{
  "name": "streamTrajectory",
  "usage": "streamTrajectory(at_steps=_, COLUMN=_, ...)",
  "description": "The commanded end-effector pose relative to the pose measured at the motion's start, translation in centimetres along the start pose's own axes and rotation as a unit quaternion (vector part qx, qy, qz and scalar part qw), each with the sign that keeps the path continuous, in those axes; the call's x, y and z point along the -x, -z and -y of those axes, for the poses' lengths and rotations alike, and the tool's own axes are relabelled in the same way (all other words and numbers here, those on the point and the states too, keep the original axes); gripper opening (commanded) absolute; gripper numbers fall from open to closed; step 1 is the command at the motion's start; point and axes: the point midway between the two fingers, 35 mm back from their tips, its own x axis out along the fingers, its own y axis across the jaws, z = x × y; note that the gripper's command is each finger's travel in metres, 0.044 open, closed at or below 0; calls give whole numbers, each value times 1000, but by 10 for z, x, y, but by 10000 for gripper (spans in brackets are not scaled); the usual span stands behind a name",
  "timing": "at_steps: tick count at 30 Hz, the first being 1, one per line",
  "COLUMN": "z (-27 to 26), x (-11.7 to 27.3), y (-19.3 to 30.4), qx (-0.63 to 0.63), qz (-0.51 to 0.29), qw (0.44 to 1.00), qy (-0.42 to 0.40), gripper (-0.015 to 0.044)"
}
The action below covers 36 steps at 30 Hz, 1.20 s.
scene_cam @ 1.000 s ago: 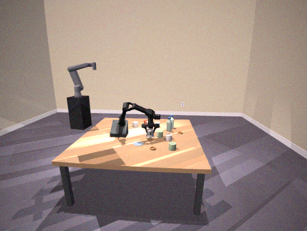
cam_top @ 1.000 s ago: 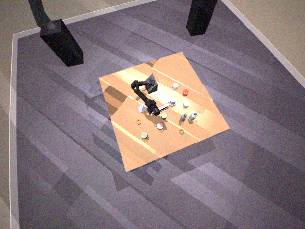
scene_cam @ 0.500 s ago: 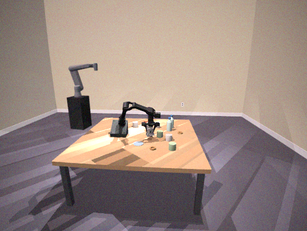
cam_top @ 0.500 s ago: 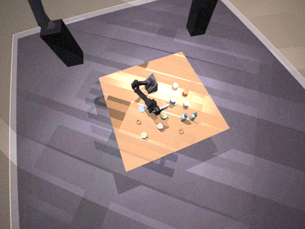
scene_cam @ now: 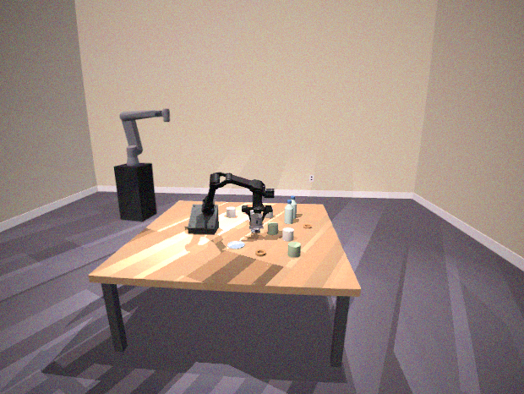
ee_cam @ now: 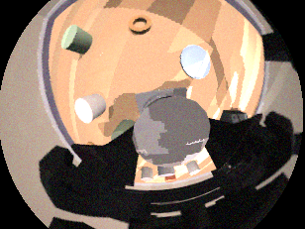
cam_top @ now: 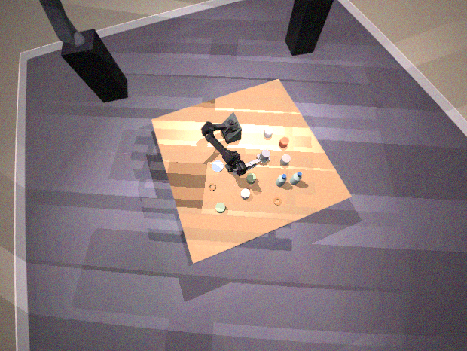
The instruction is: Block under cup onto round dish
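My gripper (cam_top: 238, 169) (scene_cam: 256, 217) (ee_cam: 165, 121) is shut on a grey cup (scene_cam: 255, 222) (ee_cam: 170, 140), one of the balance's two. The held cup seems a little above the near end of the balance (cam_top: 252, 163) (ee_cam: 144, 100); the exact gap is hard to tell. The other grey cup (cam_top: 265, 154) stands on the far end. The light blue round dish (cam_top: 217, 166) (scene_cam: 236, 245) (ee_cam: 196, 61) lies beside the gripper, with no cup over it. I cannot make out the block in any view.
A green cup (cam_top: 251, 178) (scene_cam: 272, 228) stands close to the gripper. A white cup (cam_top: 245, 193) (scene_cam: 287, 234) (ee_cam: 91, 108), another green cup (cam_top: 220, 207) (scene_cam: 294, 249) (ee_cam: 77, 40) and an orange ring (ee_cam: 140, 32) lie farther out. Two bottles (cam_top: 280, 181) (cam_top: 295, 178) and an orange-red cup (cam_top: 284, 141) stand beyond the balance.
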Motion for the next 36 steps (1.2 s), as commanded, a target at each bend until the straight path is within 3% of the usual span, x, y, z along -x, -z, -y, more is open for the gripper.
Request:
streamTrajectory(at_steps=1, z=-4, x=11, y=-4, qx=-9, qz=4, qw=1000, qy=-11, gripper=0)
streamTrajectory(at_steps=36, z=2, x=55, y=-4, qx=-9, qz=6, qw=1000, qy=-10, gripper=0)
